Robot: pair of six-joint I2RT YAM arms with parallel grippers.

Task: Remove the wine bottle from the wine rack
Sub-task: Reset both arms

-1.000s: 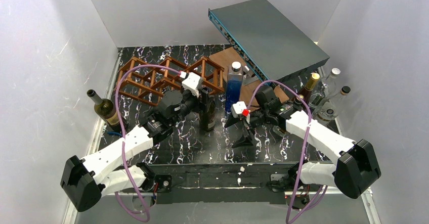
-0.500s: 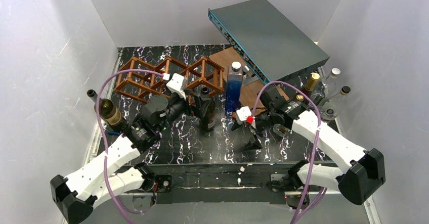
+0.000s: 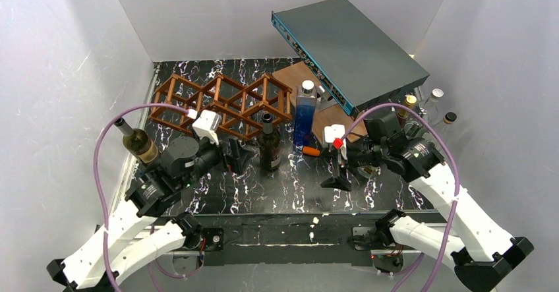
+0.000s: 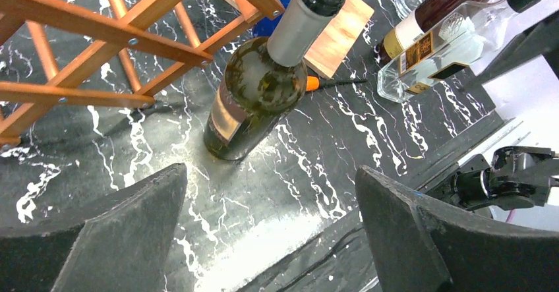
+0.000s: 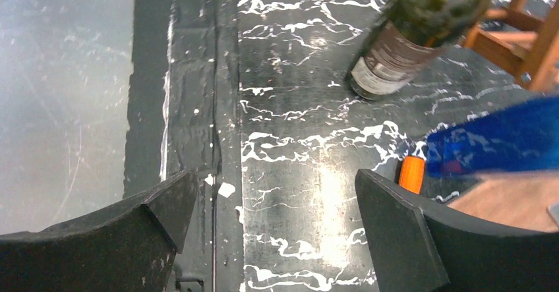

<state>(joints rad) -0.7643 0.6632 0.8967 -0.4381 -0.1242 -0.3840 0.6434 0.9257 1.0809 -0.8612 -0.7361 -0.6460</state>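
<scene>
From my console the wine rack [image 3: 223, 105] is my landmark. The wine bottle [image 4: 250, 97] is already off it and stands upright on the table at the near side of the rack's right end. Whether its neck touches the corner bar, I cannot tell.

I judge the bottle rigid, smooth and breakable: dark glass with an open mouth, tall on a narrow foot, so a sideways nudge could topple it. If I take it again, I'd close on the straight body at the paper label, where there is some friction, rather than on the slim neck.

The left gripper [image 4: 270, 173] hangs on the near side of the rack with its fingers spread wide and nothing between them. The right gripper [image 5: 277, 176] is off to the rack's right, equally spread and empty.

A big grey slab [image 3: 349, 38] tilts behind and right of the rack, over a wooden board [image 3: 290, 76]. A cluster of bottles [image 3: 425, 111] sits well to the right. A second dark bottle [image 3: 138, 144] stands near the rack's left end. A blue bottle [image 3: 305, 111] stands just right of the rack, the closest thing to knock on any approach from that side. An orange-handled screwdriver [image 3: 311, 151] lies near it.
</scene>
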